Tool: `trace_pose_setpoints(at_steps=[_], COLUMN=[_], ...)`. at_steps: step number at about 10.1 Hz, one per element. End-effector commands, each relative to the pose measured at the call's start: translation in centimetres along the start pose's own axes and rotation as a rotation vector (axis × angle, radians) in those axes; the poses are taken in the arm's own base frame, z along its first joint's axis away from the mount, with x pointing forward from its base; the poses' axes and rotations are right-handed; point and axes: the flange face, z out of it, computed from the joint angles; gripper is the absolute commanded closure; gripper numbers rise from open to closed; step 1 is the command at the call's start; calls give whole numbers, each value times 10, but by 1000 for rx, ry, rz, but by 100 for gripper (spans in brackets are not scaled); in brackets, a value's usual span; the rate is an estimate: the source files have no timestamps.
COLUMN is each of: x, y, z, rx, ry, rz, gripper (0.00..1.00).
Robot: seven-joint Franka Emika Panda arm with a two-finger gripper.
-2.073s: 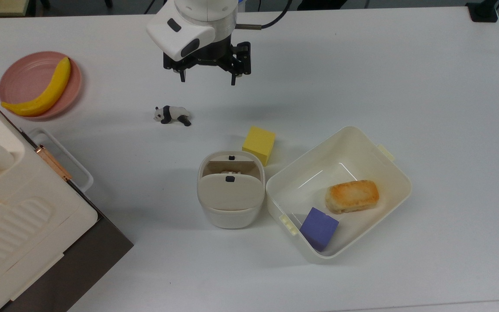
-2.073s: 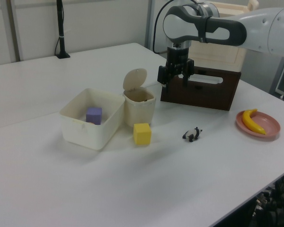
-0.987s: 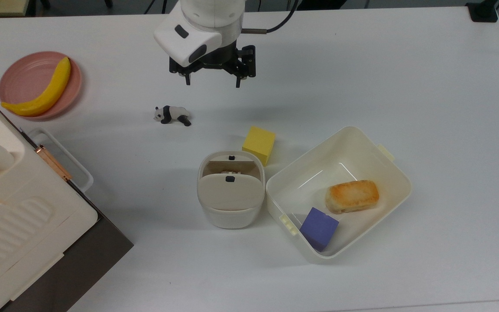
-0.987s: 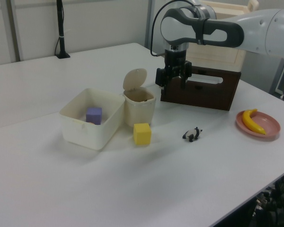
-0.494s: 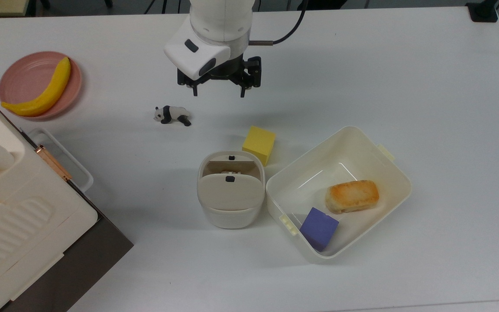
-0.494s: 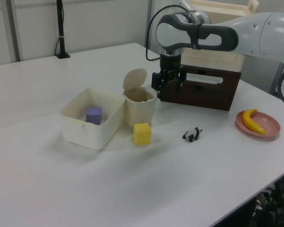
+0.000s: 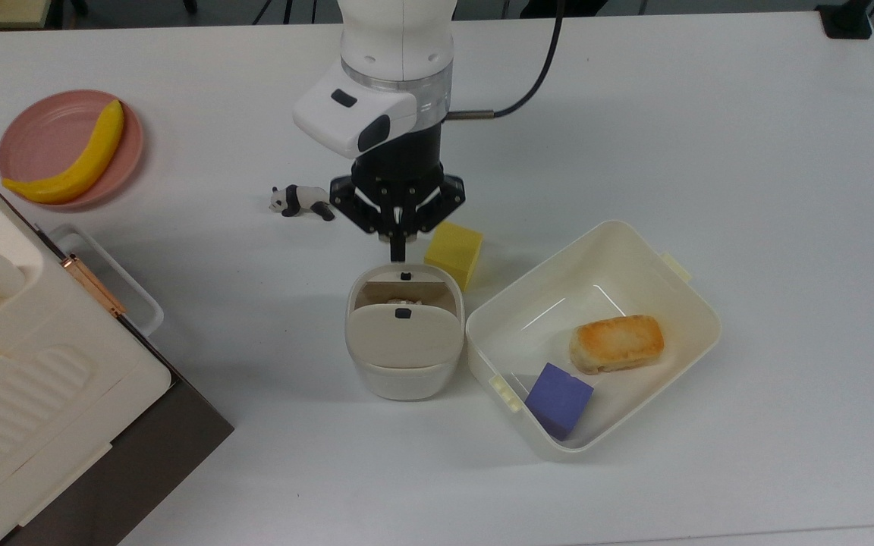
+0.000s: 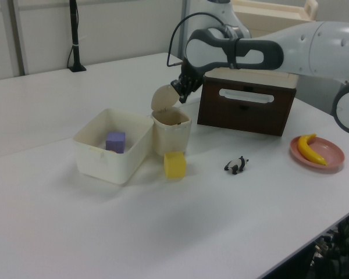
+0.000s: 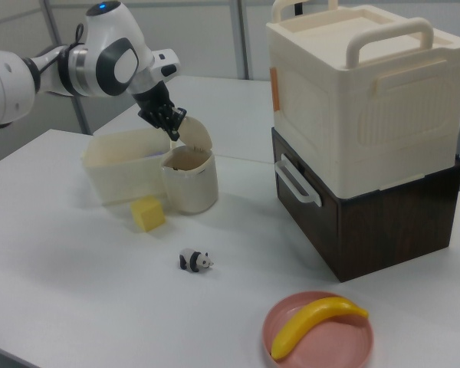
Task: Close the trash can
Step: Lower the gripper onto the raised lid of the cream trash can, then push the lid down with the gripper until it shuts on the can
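Fingers [image 7: 398, 254] now closed, beside trash can [image 7: 403, 340] lid.

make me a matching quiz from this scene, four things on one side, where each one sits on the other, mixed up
Things:
1. banana
2. purple cube
3. yellow cube
4. toy panda

Places:
A. inside the cream tub
B. on the pink plate
C. on the table beside the trash can
D. on the bare table, apart from the rest

Pairs: 1-B, 2-A, 3-C, 4-D
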Motion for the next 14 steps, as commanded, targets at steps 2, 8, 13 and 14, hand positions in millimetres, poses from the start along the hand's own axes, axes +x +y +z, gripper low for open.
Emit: trace_pose_setpoints(at_steps=[2,8,13,14], x=[23,40,27,19], y=[-3,-3,-6,-9], z=[-1,-11,21,28], rx=[30,46,25,23], ry=[241,334,215,132], rz=[86,136,92,57], gripper=[100,99,100,100])
